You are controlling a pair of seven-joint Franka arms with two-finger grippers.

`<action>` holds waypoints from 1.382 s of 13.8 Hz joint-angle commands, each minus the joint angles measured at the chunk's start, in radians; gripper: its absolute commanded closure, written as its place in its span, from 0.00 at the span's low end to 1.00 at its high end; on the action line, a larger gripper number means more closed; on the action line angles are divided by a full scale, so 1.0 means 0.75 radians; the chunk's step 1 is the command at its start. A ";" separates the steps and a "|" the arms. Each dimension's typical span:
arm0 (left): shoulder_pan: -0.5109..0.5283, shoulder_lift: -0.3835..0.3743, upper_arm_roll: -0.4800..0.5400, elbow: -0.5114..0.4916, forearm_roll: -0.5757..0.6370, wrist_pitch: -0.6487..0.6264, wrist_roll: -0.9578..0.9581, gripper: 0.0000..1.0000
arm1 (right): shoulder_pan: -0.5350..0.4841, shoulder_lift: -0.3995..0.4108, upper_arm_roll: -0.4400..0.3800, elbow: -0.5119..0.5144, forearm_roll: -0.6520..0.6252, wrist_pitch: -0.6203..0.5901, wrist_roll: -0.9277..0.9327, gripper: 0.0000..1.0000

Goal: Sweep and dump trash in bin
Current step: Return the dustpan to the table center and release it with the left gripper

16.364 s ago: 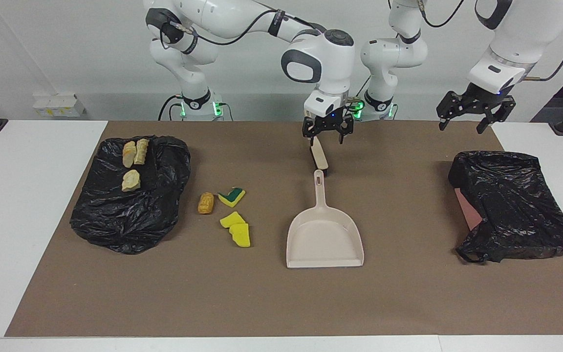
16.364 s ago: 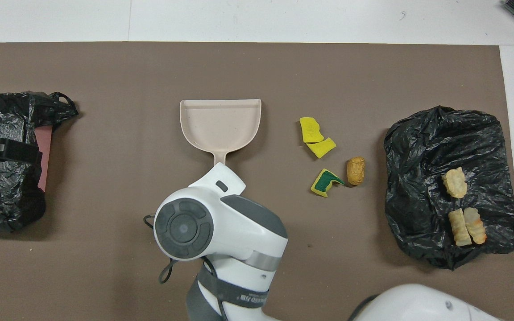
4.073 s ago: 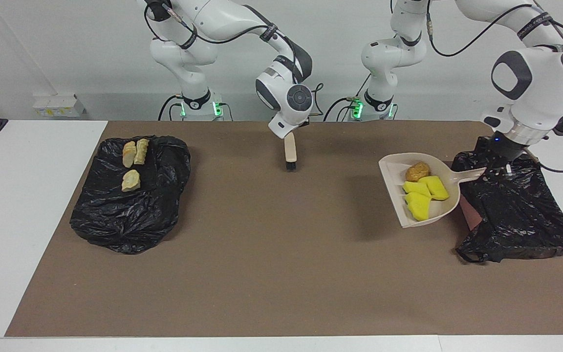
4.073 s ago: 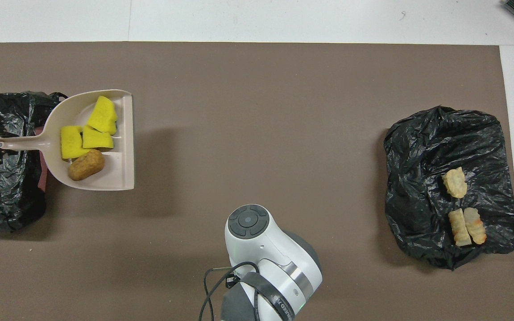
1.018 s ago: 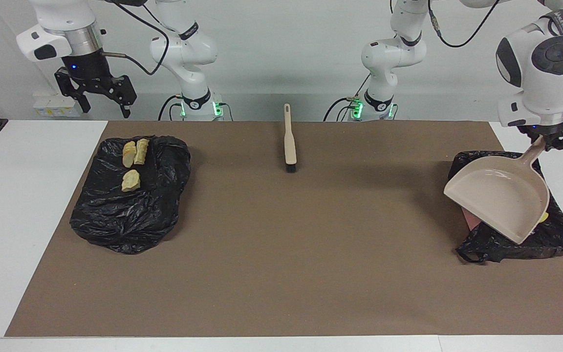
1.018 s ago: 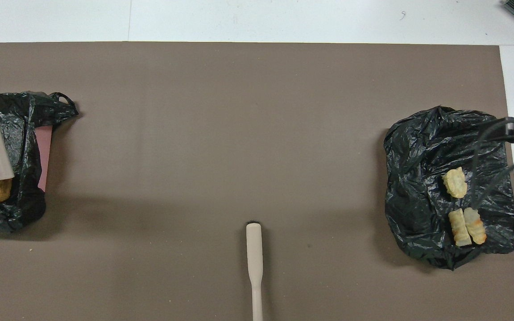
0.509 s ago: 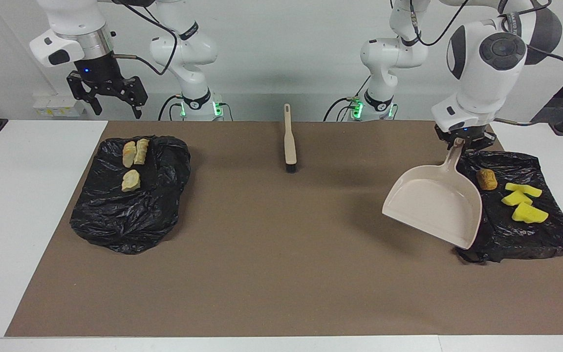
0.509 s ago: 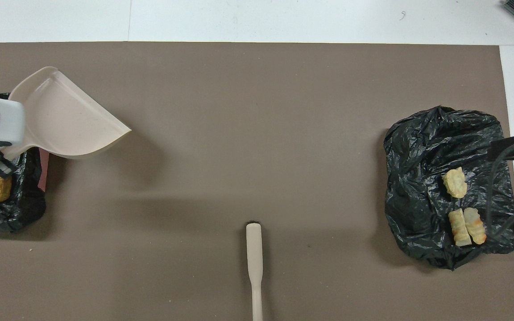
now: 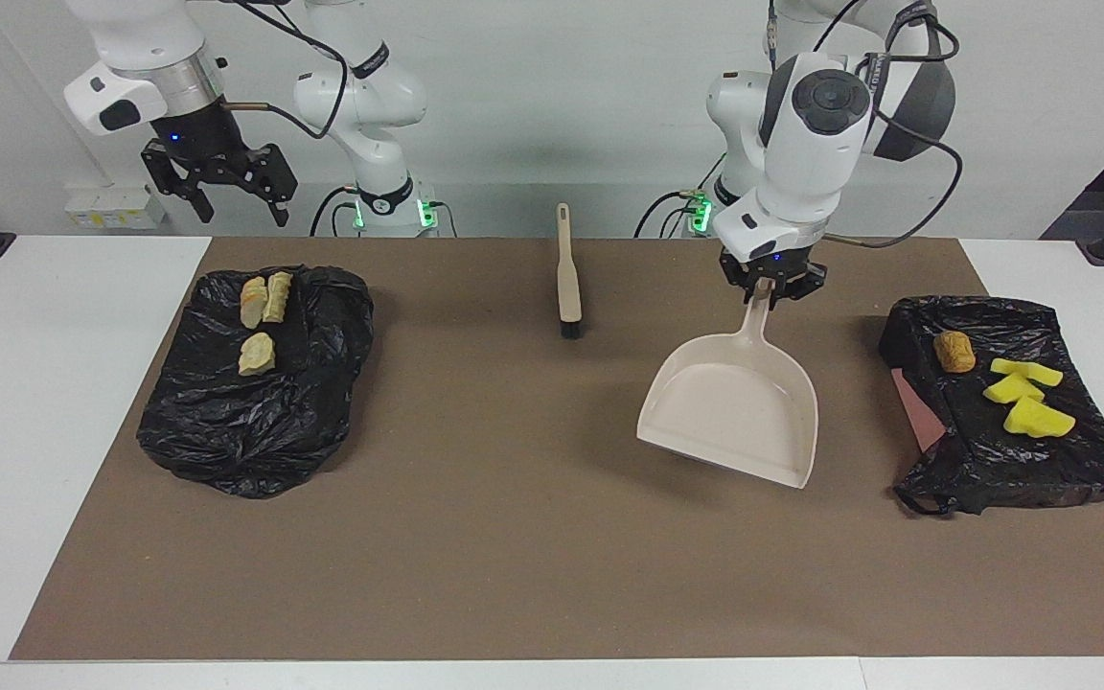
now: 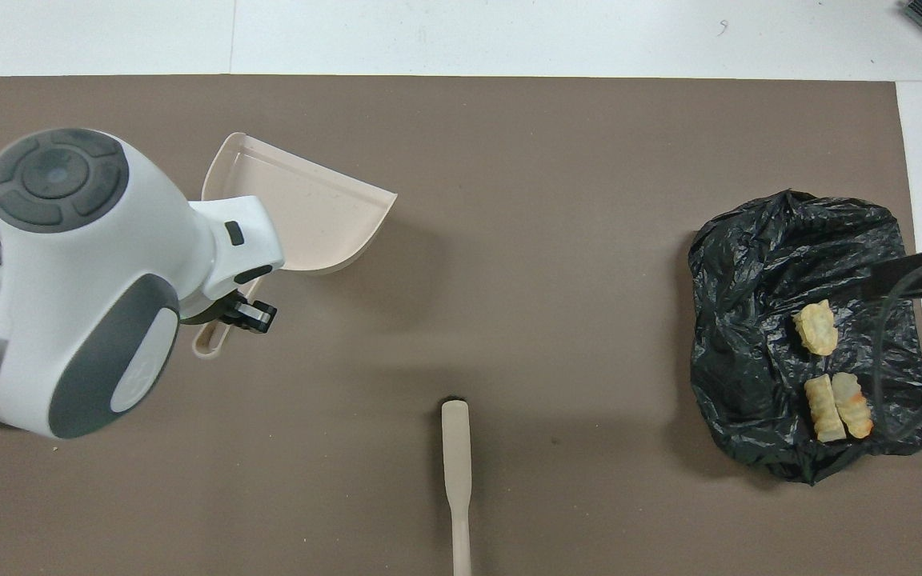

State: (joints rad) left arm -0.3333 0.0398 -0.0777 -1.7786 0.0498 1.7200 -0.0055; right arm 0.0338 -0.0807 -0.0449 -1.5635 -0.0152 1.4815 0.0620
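Now the left gripper [image 9: 769, 287] holds the empty beige dustpan [image 9: 732, 407] by its handle, up over the brown mat [image 9: 514, 537].

Its fingers are closed tight on the handle, and the pan tilts down, mouth away from the robots. An orange bread chunk [image 9: 954, 351] and yellow sponge wedges [image 9: 1022, 393] lie on the black bin bag [image 9: 1012, 450] at the left arm's end of the table. Three tan bread chunks [image 9: 261, 321] lie on the other black bag [image 9: 255, 412] at the right arm's end. The right gripper [image 9: 219, 185] waits up high, over the table's edge just by that bag, fingers spread open and holding nothing. The hand brush [image 9: 566, 273] lies flat on the mat near the robots, between the two bags.
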 commanded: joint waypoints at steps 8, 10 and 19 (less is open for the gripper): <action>-0.367 0.372 0.026 -0.079 -0.062 0.602 -0.722 1.00 | -0.006 -0.040 0.011 -0.040 0.026 -0.024 -0.025 0.00; -0.394 0.415 0.026 -0.077 -0.060 0.664 -0.782 1.00 | -0.012 -0.048 0.011 -0.053 0.026 -0.022 -0.025 0.00; -0.223 0.182 0.036 -0.044 -0.062 0.390 -0.762 0.00 | -0.014 -0.056 0.011 -0.065 0.028 -0.018 -0.017 0.00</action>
State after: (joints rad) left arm -0.5482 0.2370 -0.0486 -1.8057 0.0142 2.0662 -0.5873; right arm 0.0332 -0.0973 -0.0380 -1.5847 -0.0151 1.4707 0.0620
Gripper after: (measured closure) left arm 0.000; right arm 0.000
